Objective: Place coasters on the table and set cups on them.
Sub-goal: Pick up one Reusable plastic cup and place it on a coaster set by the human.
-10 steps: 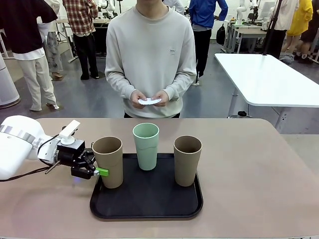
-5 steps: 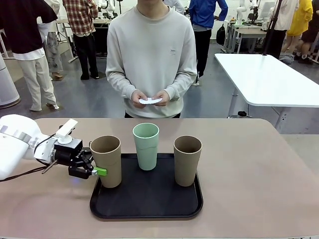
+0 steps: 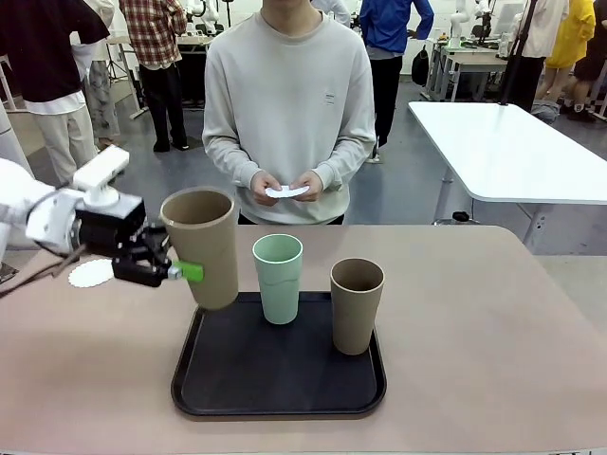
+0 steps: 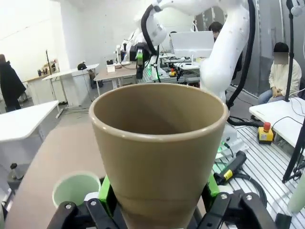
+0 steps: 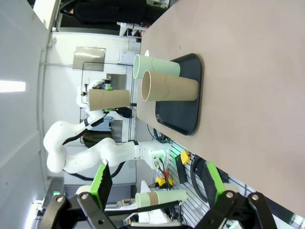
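The left end effector [image 3: 207,271] is clamped on a tan cup [image 3: 201,232], near-upright above the counter [image 3: 474,313]. The coaster [image 3: 90,275] lies lower left, nearest this arm.

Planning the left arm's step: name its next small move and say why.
Probably swing the tan cup left over the coaster and lower it: the left gripper holds it lifted clear of the tray, and that coaster lies bare.

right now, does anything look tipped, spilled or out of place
Only the tan cup in the left gripper: held in the air, leaning slightly. The green cup and second tan cup stand upright on the tray; nothing spilled.
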